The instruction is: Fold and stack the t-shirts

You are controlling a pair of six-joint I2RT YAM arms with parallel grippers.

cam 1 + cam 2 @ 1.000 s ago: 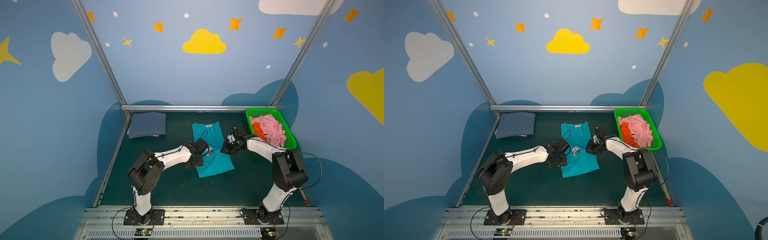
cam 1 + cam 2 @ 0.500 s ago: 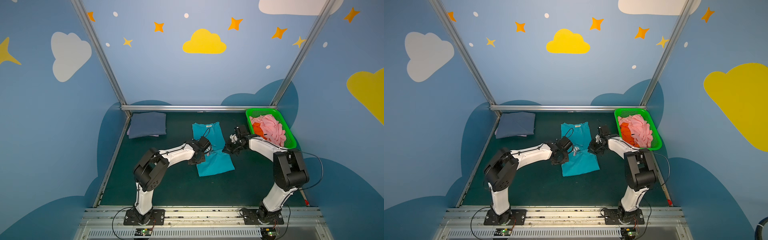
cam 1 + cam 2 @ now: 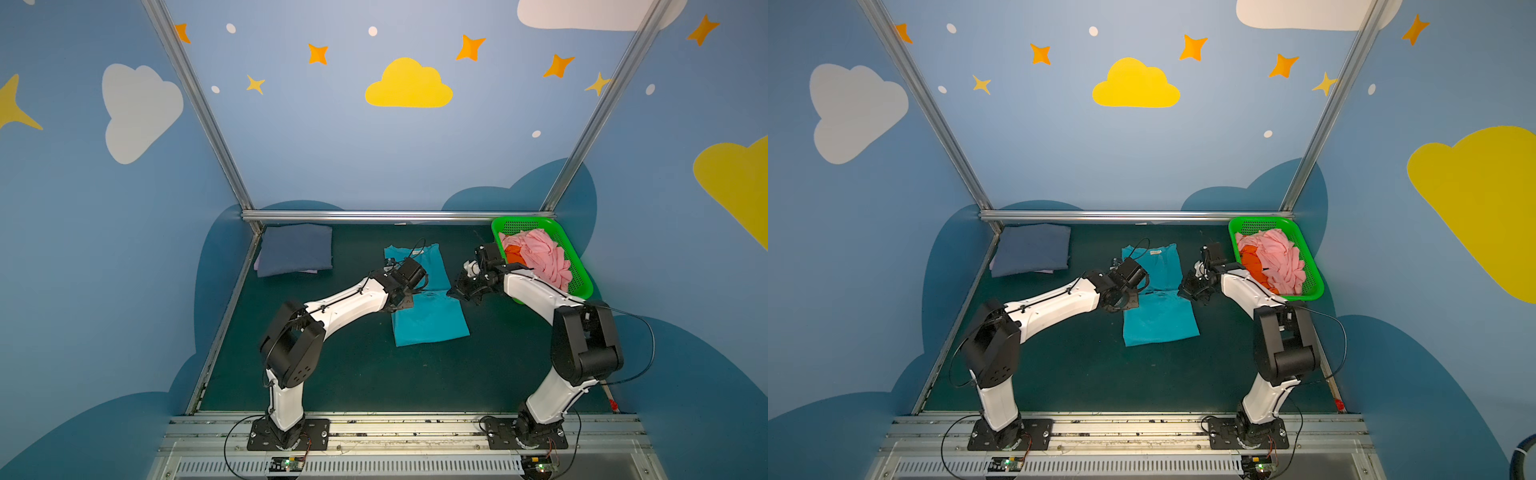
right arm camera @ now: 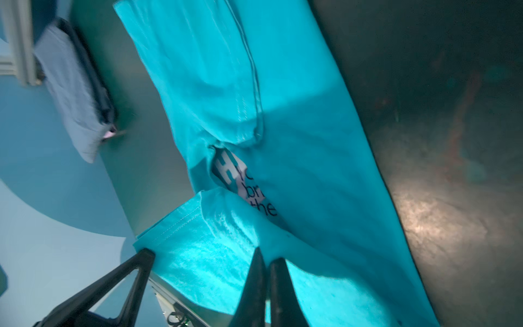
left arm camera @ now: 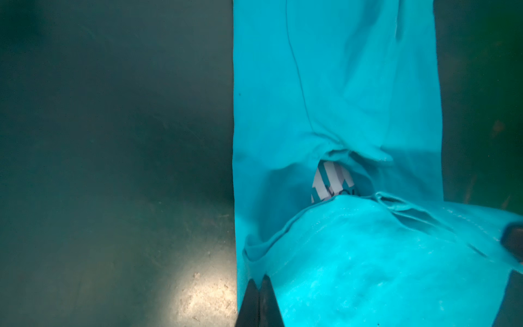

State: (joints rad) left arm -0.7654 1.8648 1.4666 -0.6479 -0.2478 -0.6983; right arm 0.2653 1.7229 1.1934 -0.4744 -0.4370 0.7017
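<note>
A teal t-shirt (image 3: 430, 324) (image 3: 1158, 324) lies as a long strip in the middle of the dark green table. My left gripper (image 3: 410, 298) (image 3: 1133, 300) is shut on its left edge about halfway along. My right gripper (image 3: 454, 293) (image 3: 1184, 291) is shut on the right edge opposite. In the left wrist view the gripper (image 5: 259, 279) pinches a raised fold of the teal t-shirt (image 5: 339, 85). The right wrist view shows the same for the right gripper (image 4: 267, 256) on the teal cloth (image 4: 297, 141). White print (image 5: 331, 181) (image 4: 226, 170) peeks out between the layers.
A folded slate-blue t-shirt (image 3: 297, 253) (image 3: 1032, 251) lies at the back left on a pale lavender one (image 3: 305, 272). The green basket (image 3: 523, 220) (image 3: 1262, 220) at the back right holds a crumpled pink t-shirt (image 3: 540, 257) and an orange one (image 3: 515, 255).
My left gripper has shut on the teal shirt's left edge. Both grippers have risen slightly, and the shirt now shows a fold across its middle.
</note>
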